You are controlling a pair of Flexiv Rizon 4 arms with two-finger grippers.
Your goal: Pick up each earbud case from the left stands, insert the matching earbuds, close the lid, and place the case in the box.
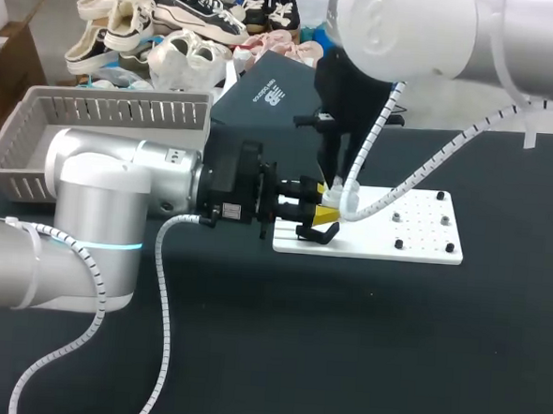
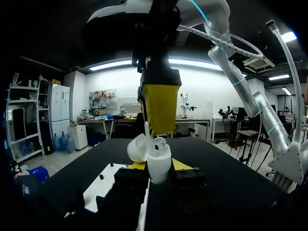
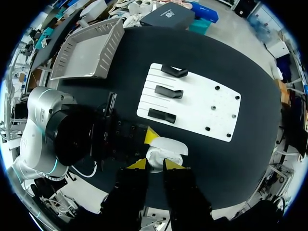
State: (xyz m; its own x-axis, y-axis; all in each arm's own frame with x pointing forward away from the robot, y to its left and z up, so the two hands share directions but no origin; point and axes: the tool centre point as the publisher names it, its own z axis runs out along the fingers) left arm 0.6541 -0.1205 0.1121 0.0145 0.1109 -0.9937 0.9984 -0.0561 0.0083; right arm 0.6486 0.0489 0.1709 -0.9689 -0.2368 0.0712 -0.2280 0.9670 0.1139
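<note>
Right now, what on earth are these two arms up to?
The left gripper holds a white earbud case, lid open, by the edge of the white board. The right gripper holds one earbud at the case opening. The lid is not yet closed. The three black stands on the board look empty.

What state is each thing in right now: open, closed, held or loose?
earbud case: lid open, held upright above the table.
earbud: held at the opening of the earbud case.
left gripper: shut on the earbud case.
right gripper: shut on the earbud, just above the earbud case.
</note>
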